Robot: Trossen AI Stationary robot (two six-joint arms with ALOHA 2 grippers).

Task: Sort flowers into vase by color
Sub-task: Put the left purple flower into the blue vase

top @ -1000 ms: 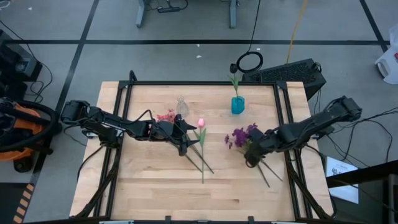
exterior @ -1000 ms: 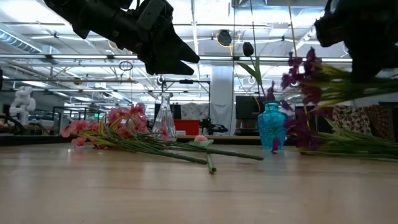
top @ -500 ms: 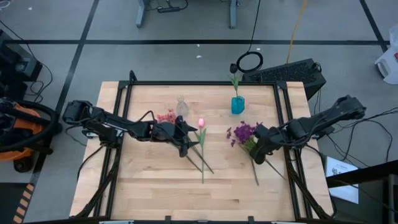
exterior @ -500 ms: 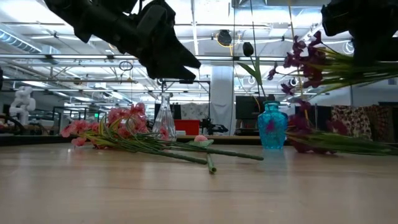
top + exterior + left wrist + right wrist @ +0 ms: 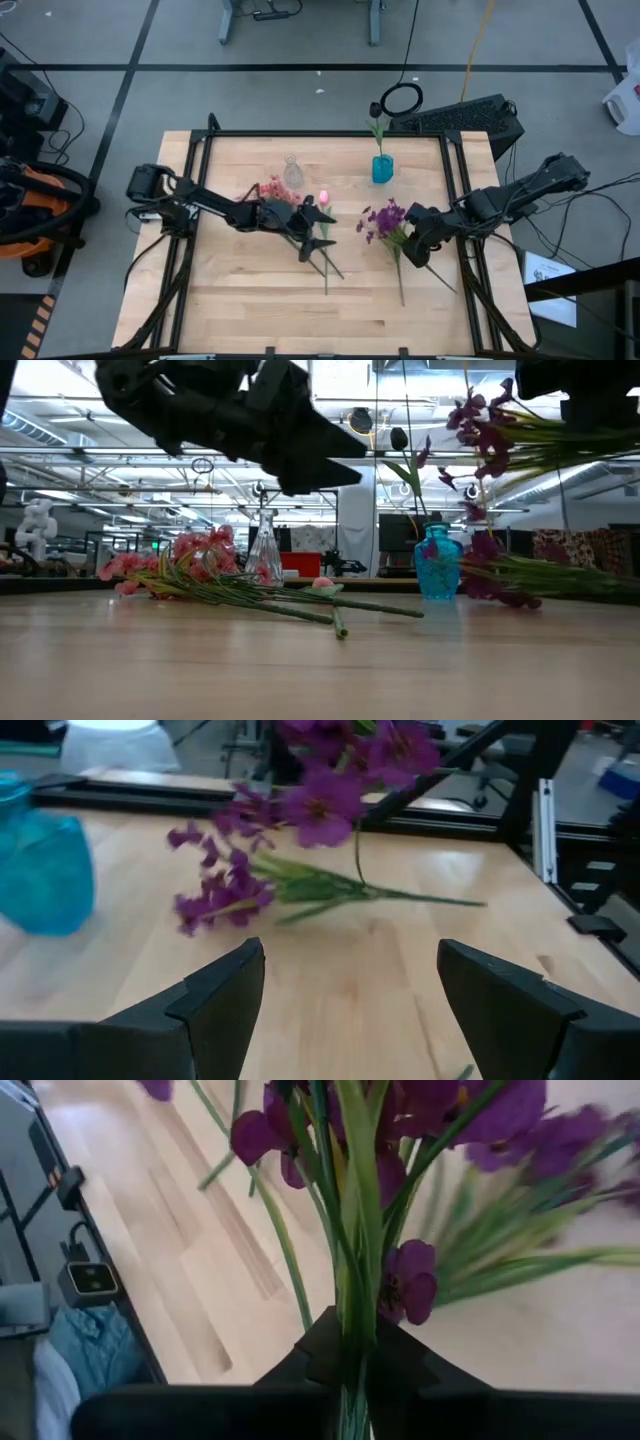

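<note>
1. Your right gripper (image 5: 412,232) now has a purple spray (image 5: 385,218) pinched tight in its fingers and has raised it clear of the bench; in the low view the blossoms ride above the blue vase (image 5: 438,561), higher than a second ago.
2. A second purple spray (image 5: 520,582) still lies on the bench near the right edge, just beside that vase.
3. Your left gripper (image 5: 318,240) has pushed further towards the bench's middle, fingers spread wide and holding nothing, hovering over the green stems (image 5: 325,262).
4. The pink flowers (image 5: 272,190) and the tulip bud (image 5: 323,198) lie untouched beside the clear vase (image 5: 292,172) near the far edge.
5. Reading it: one purple stem is in hand and looks bound for the blue vase; no pink is picked yet.
</note>
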